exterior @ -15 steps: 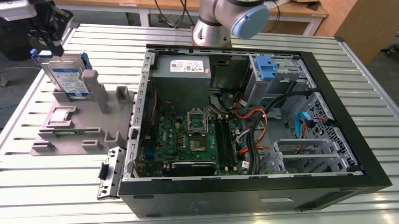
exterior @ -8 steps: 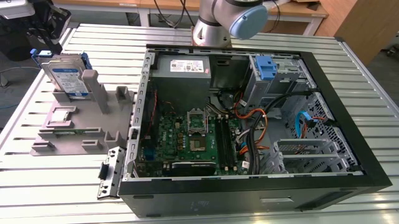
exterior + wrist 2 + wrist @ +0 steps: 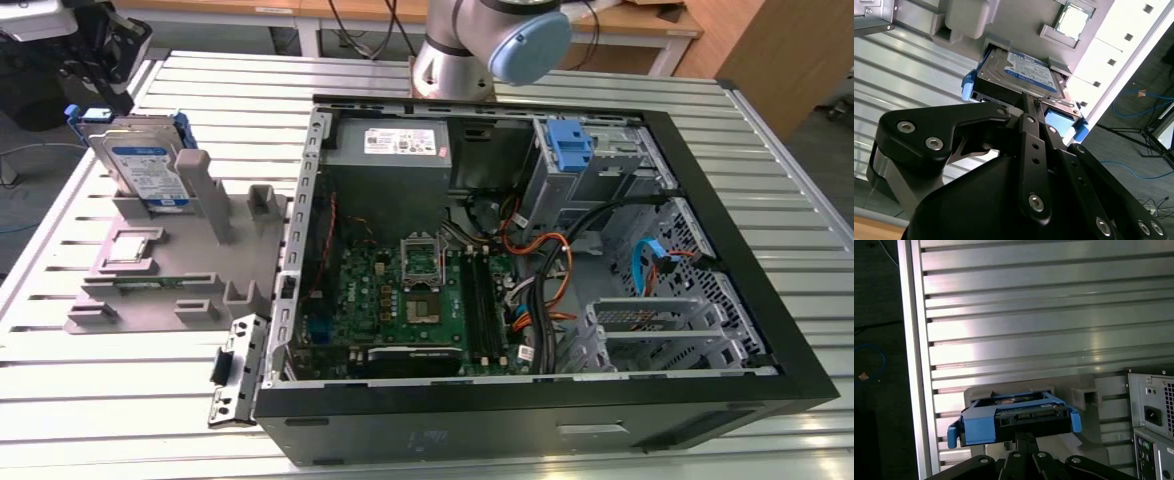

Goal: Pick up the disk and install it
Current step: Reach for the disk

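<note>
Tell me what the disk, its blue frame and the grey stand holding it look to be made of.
The disk: bare silver metal casing, dully reflective, with a white-and-blue label, likely paper. Its blue frame: probably moulded plastic, evenly coloured with a soft sheen. The grey stand: plastic by its look, matte flat grey without glare.

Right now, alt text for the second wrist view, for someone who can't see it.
The black gripper reaches from the foreground to the near edge of the disk, a silver drive in a blue carrier seated in a grey holder. The holder sits on a ribbed metal table.
</note>
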